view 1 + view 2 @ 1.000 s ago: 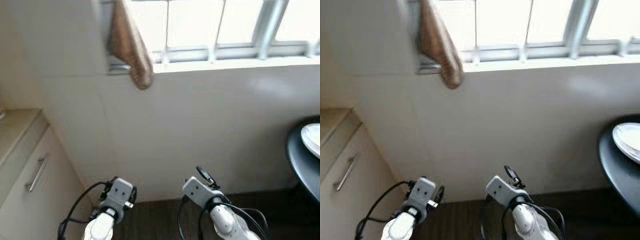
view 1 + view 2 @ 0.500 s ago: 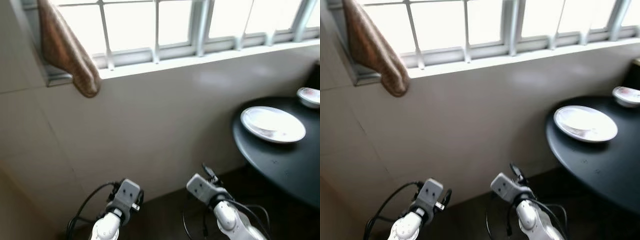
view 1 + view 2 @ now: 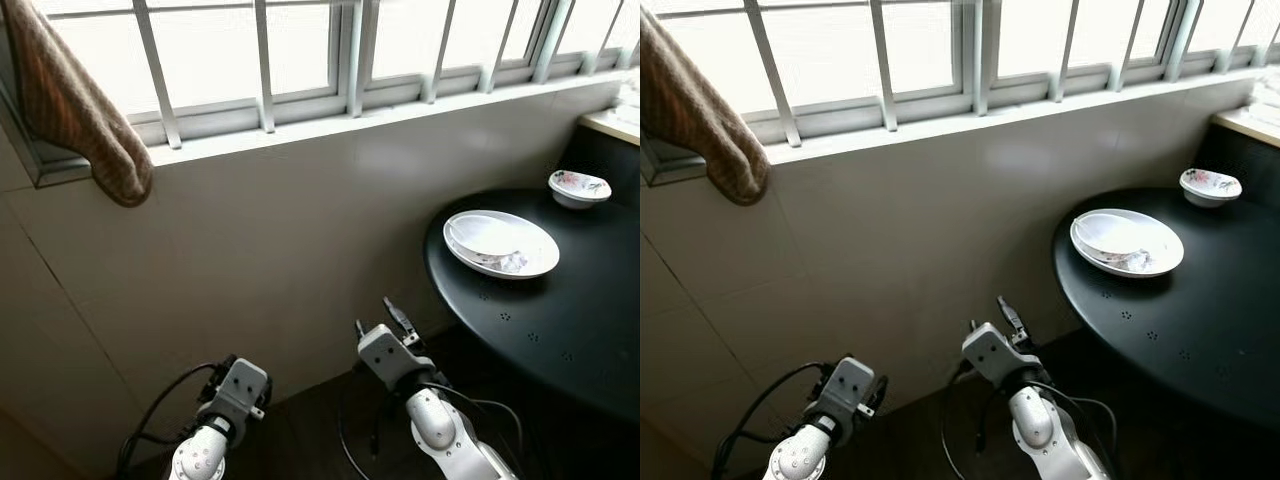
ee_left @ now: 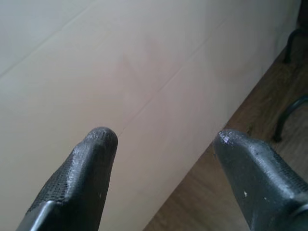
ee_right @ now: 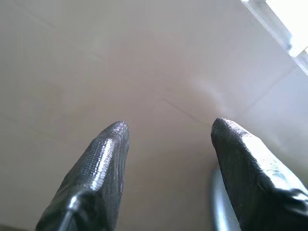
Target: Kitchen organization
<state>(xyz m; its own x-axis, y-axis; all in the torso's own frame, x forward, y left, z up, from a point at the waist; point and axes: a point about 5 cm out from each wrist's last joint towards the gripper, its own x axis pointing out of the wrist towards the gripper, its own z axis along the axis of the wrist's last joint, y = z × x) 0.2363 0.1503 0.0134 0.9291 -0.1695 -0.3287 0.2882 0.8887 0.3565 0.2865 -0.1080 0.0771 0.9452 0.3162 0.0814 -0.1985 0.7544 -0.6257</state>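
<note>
A round black table (image 3: 560, 320) is standing right of the tiled wall (image 3: 300, 230), carrying a white plate (image 3: 500, 243) and, beyond the plate, a small patterned bowl (image 3: 579, 186). The left pincer (image 4: 161, 139) and right pincer (image 5: 168, 130) are both hanging spread and empty, facing the wall. A brown towel (image 3: 70, 100) is draping from the window ledge (image 3: 300, 128) above the wall.

One round black table (image 3: 560, 310); one large white plate (image 3: 500, 243); one small patterned bowl (image 3: 579, 187); one brown towel (image 3: 75, 110) were present. Two grippers: left gripper (image 4: 163, 144), right gripper (image 5: 168, 132).
</note>
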